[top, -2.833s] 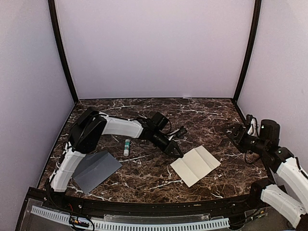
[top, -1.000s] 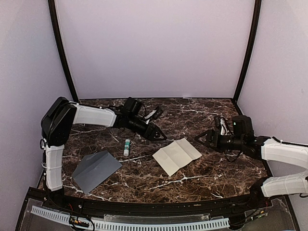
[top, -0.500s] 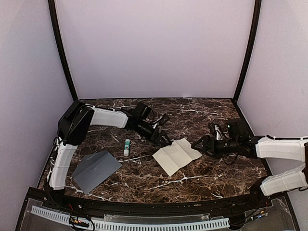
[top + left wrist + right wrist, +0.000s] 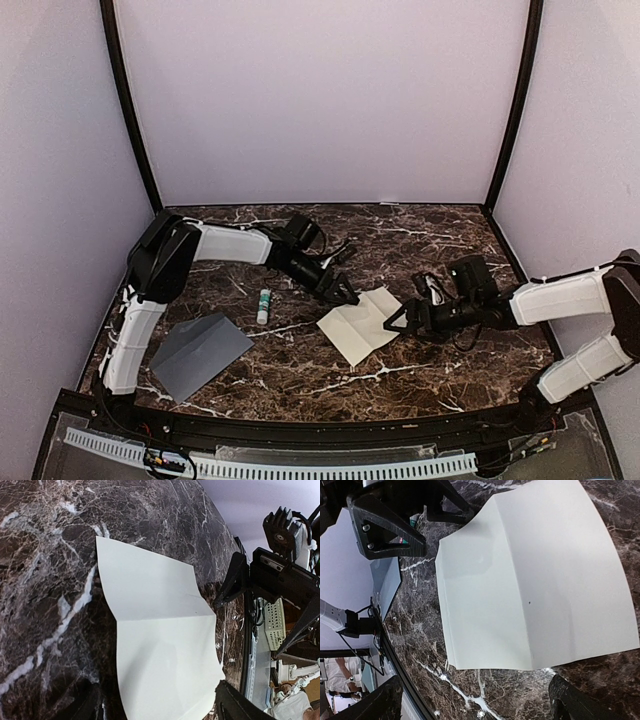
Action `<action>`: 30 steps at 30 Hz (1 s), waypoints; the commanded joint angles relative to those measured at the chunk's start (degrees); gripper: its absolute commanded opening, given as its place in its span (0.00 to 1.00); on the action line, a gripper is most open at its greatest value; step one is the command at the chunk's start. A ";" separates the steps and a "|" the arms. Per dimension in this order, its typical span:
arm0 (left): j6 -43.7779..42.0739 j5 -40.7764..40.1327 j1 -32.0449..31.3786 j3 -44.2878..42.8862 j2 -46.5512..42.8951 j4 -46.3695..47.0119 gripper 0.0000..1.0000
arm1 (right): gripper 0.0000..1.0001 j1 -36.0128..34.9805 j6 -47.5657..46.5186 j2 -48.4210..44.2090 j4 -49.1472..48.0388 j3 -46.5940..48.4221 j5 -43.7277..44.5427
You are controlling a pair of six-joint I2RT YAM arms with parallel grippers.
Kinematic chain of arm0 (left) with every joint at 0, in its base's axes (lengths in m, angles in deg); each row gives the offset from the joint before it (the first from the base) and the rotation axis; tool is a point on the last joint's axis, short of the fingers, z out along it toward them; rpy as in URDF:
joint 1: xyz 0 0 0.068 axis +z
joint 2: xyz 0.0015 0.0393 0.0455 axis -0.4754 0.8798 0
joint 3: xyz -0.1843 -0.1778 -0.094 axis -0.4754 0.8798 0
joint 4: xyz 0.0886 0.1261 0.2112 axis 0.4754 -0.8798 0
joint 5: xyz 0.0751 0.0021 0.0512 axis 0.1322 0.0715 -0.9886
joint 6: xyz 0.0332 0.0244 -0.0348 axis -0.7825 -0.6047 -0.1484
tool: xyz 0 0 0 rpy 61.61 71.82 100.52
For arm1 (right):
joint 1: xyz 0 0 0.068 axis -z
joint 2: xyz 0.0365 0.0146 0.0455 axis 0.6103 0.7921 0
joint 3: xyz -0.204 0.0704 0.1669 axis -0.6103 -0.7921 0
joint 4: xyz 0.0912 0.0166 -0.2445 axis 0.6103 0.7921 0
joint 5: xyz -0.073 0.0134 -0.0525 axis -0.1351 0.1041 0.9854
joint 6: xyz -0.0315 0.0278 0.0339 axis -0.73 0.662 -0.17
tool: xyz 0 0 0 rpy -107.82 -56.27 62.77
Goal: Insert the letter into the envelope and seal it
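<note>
The cream letter (image 4: 365, 325) lies flat and unfolded on the marble, its creases showing. My left gripper (image 4: 344, 297) is at its far left corner, open. In the left wrist view the near end of the letter (image 4: 160, 645) lies between the wide-apart fingers (image 4: 235, 705). My right gripper (image 4: 396, 321) is at the letter's right edge, open. In the right wrist view it hangs just short of the letter (image 4: 535, 580), with bare marble between its fingers (image 4: 580, 705). The grey envelope (image 4: 200, 353) lies at the front left, away from both grippers.
A small white glue stick (image 4: 264, 305) lies between the envelope and the letter. The two grippers face each other across the sheet, a few centimetres apart. Purple walls close in the table on three sides; a black rail (image 4: 300, 430) runs along the front.
Both arms have closed in on the letter: the left gripper came down and right to its corner, the right gripper slid left to its edge. The letter moved left earlier and now lies still.
</note>
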 commanded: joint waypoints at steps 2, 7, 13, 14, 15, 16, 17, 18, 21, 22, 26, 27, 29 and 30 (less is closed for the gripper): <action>0.96 1.36 -1.23 -1.90 0.89 -2.19 0.75 | 0.99 -2.20 -1.44 2.17 -1.91 2.73 0.01; 1.40 2.25 -1.77 -1.97 1.00 -1.77 0.73 | 0.98 -2.53 -1.37 4.58 -2.98 3.38 0.64; 2.53 3.34 -2.42 -1.26 0.93 -0.09 0.69 | 0.99 -2.53 -1.75 8.46 -4.15 4.33 0.32; 2.78 3.80 -2.49 -1.17 0.93 0.05 0.68 | 0.99 -2.56 -1.74 8.94 -4.05 4.55 0.42; 2.91 4.31 -2.54 -1.24 0.97 0.26 0.68 | 0.98 -2.54 -1.82 9.13 -3.84 4.77 0.70; 3.06 4.49 -2.59 -1.20 0.98 0.30 0.67 | 0.98 -2.56 -1.90 9.25 -3.63 4.85 0.92; 3.09 4.73 -2.63 -1.29 0.95 0.41 0.66 | 0.99 -2.57 -1.96 9.37 -3.54 4.88 1.03; 3.30 4.87 -2.68 -1.36 0.95 0.50 0.65 | 0.98 -2.49 -2.12 9.47 -3.50 4.92 1.12; 3.55 5.68 -2.80 -1.47 0.93 0.85 0.60 | 0.98 -2.50 -2.30 9.55 -3.37 4.97 1.50; 3.57 5.69 -2.92 -1.50 0.93 0.87 0.57 | 0.99 -2.48 -2.38 9.50 -3.33 5.03 1.59; 3.42 5.87 -3.32 -1.57 0.89 0.83 0.46 | 0.99 -2.51 -2.47 9.50 -3.06 5.13 2.26; 3.33 6.17 -3.33 -1.59 0.85 0.81 0.45 | 0.99 -2.53 -2.53 9.42 -3.06 5.15 2.50; 3.09 6.67 -3.58 -1.46 0.77 0.94 0.42 | 0.99 -2.49 -2.62 9.23 -3.06 5.20 3.06; 3.02 6.70 -3.71 -1.46 0.72 1.05 0.39 | 0.99 -2.52 -2.67 9.09 -3.06 5.20 3.29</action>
